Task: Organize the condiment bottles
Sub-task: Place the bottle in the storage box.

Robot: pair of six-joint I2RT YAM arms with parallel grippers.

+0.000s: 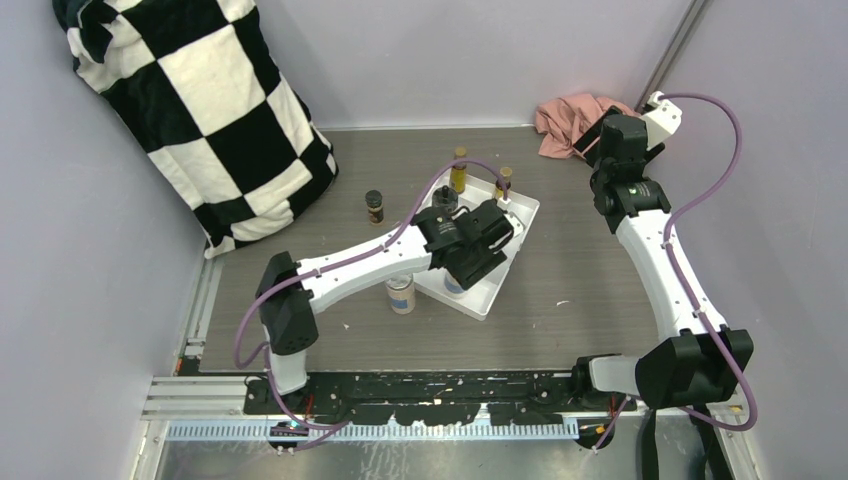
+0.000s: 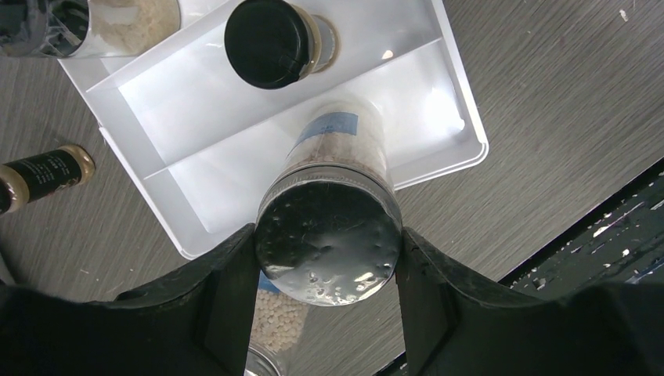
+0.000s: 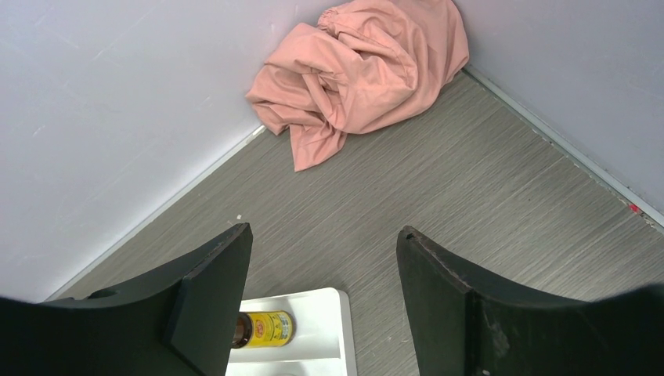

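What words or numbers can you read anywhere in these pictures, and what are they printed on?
Nothing can be read.
Jar in the left gripper: blue label, print blurred.
Dark bottle standing on the table: pale lettering, too small.
Yellow-label bottle: reddish mark, too small.

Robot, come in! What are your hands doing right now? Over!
Left gripper shut on silver-lid jar, at white tray. Right gripper open, empty, by pink cloth. Black-lid jar in next compartment, apart from it. Over.

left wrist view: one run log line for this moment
left gripper shut on silver-lid jar | jar over white tray | right gripper open, empty, by pink cloth
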